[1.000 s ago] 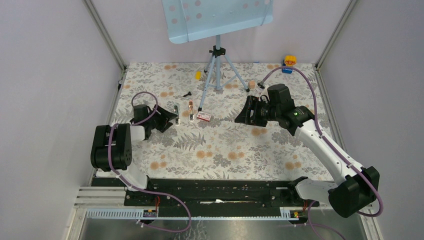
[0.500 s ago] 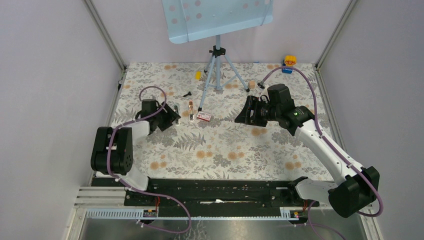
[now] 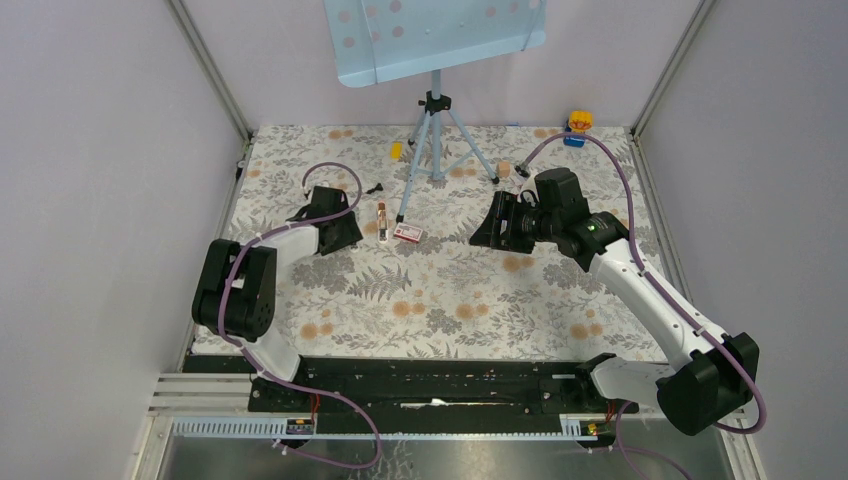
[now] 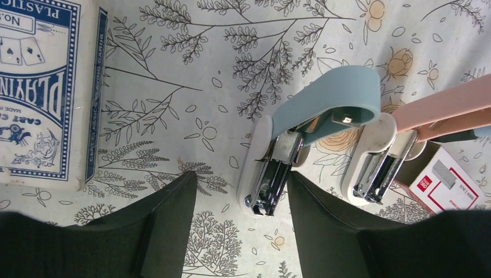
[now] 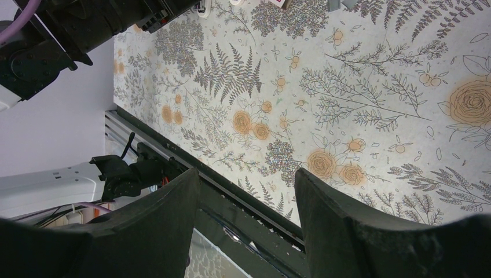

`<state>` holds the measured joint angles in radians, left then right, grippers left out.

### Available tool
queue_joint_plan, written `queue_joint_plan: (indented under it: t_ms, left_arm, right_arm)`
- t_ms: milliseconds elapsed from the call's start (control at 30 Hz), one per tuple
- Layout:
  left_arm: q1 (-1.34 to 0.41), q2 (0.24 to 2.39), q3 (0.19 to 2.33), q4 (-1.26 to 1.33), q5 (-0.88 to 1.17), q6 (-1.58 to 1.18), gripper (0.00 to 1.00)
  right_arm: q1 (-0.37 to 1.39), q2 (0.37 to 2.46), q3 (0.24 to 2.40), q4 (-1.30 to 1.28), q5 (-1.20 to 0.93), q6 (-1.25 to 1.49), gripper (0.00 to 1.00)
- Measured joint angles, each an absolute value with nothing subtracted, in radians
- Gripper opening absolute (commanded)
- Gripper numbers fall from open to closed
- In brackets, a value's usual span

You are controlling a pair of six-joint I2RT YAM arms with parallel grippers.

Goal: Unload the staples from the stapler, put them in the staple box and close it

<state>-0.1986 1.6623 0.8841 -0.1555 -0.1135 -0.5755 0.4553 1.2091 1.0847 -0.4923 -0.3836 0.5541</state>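
Counter (image 3: 450, 300): floral print sheet that carries every item listed here.
Pink stapler (image 3: 381, 220): lies toward 9 o'clock of the counter's middle, with its long axis running 12 to 6. In the left wrist view (image 4: 440, 110) its lid stands raised off a white base.
Blue stapler (image 4: 315, 107): just beside the pink stapler at its 9 o'clock, hidden under the left pincer in the top view. Its lid is also raised, and the metal channel is exposed.
Staples: no loose strip is seen anywhere. Whether either channel holds any is too small to tell.
Box (image 3: 407, 234): red and white, just beside the pink stapler at its 4 o'clock.
Cards (image 4: 40, 87): blue-and-white pack at 9 o'clock of the blue stapler, apart from it.
Left pincer (image 4: 240, 191): released, with the jaws spread wide. The near end of the blue stapler lies between them, and no contact is visible.
Right pincer (image 5: 248, 185): released and holding nothing. It hovers at 3 o'clock of the box, well apart from it.
Done, by judgement: at most the lids are opened. Nothing has been taken out.
Left to do, by judgement: steady a stapler, draw the strip from its channel, and set the strip on the counter.
Doubt: the left pincer lines up on the blue stapler, not the pink. Which one is meant cannot be told.
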Motion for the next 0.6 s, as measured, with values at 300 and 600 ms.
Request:
queue_joint_plan:
  t_ms: [300, 600]
  left_arm:
    - [-0.275, 1.693, 0.919, -0.175, -0.168, -0.550, 0.60]
    - [-0.293, 1.710, 0.936, -0.196, -0.204, -0.542, 0.40]
  right_arm:
    - [0.455, 1.209, 1.084, -0.492, -0.384, 0.554, 0.68]
    - [0.455, 1.209, 1.083, -0.492, -0.383, 0.553, 0.68]
